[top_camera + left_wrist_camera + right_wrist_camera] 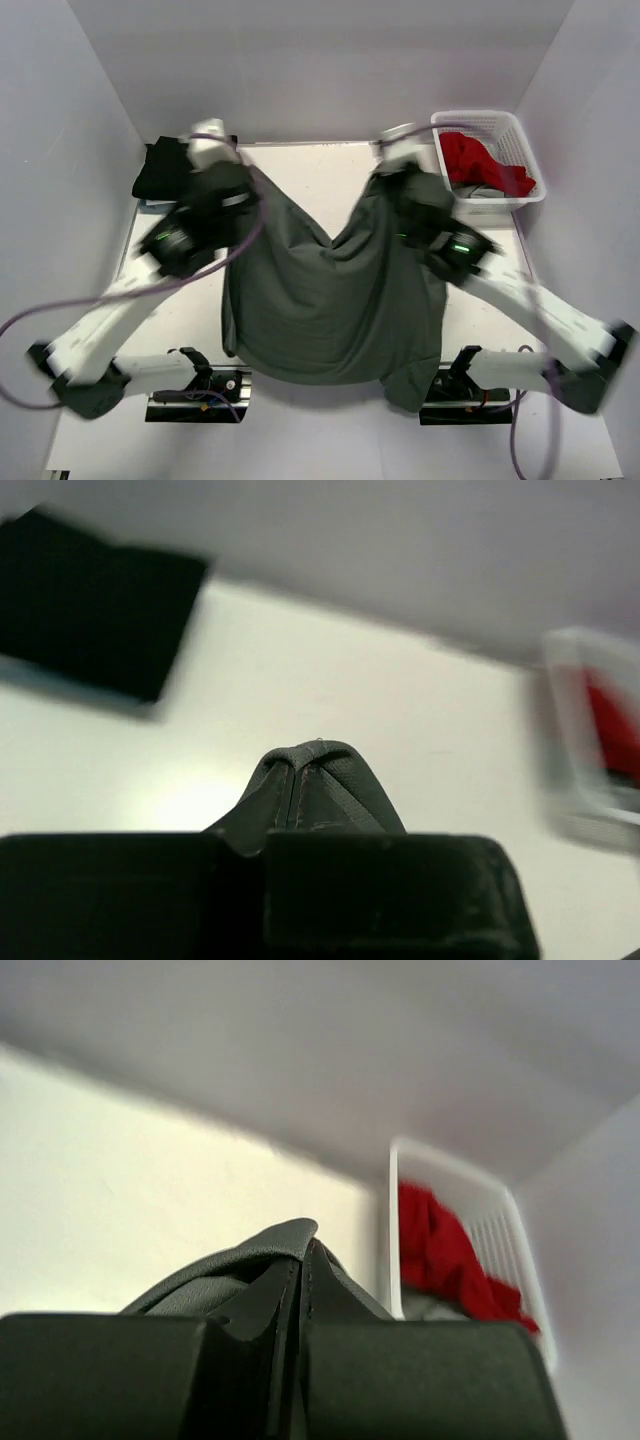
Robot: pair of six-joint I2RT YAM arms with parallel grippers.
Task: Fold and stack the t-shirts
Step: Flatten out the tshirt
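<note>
A dark grey t-shirt (320, 300) hangs spread between my two grippers above the table, sagging in the middle. My left gripper (245, 185) is shut on its left corner; the left wrist view shows the grey cloth (330, 780) pinched between the fingertips. My right gripper (390, 185) is shut on its right corner; the right wrist view shows the cloth (250, 1255) wrapped over the closed fingertips. A black t-shirt (160, 168) lies folded at the back left and shows in the left wrist view (90, 610). A red t-shirt (485, 165) lies in the basket and shows in the right wrist view (440, 1250).
A white mesh basket (520, 140) stands at the back right, with some pale cloth under the red shirt. White walls close in the table (320, 170) on the left, back and right. The arm bases (200, 385) sit at the near edge.
</note>
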